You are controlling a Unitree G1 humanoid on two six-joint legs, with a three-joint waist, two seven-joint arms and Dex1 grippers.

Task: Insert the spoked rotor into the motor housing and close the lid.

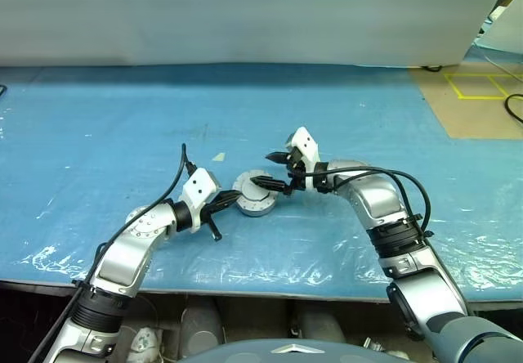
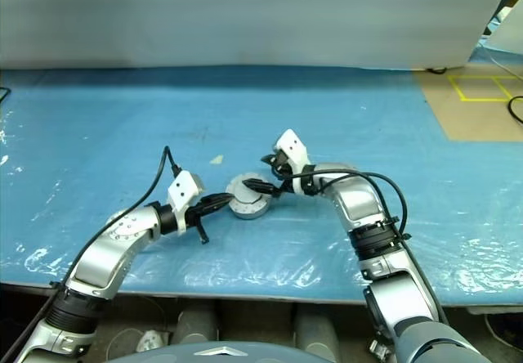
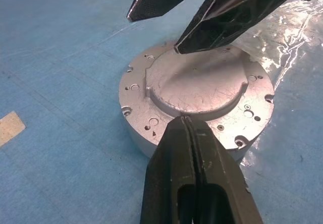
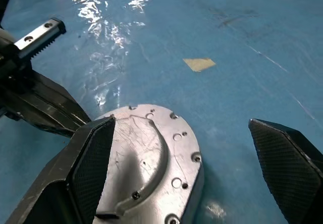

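A big bench (image 1: 122, 118) with a shiny blue plastic sheet over it takes up most of the scene, and a pale grey wall stands behind it. Off at the far right side there is a brown floor patch (image 1: 478, 105) with yellow tape lines on it. Near the middle of the bench, close to the front edge, sits the motor housing (image 1: 255, 194), a short round silver metal drum. Its top is shut by a flat silver metal lid (image 3: 202, 85) with a raised round middle part, small screw holes around the rim and many fine scratches. The lid lies flat on the drum and covers it all, so what is inside cannot be seen. The left claw (image 1: 231, 199), with its two black fingers, comes in from the left side. Its fingers are pressed tight together with nothing between them, and the tip rests at the edge of the drum's top, right by the rim. The right claw (image 4: 186, 148) comes in from the right side and hangs over the drum. Its two black fingers (image 4: 93, 158) are spread very wide apart and have hold of nothing. One finger is low over the lid and the other is off to the side, above the blue sheet. A small tan bit of tape (image 4: 199, 64) lies on the blue sheet a little way behind the drum.
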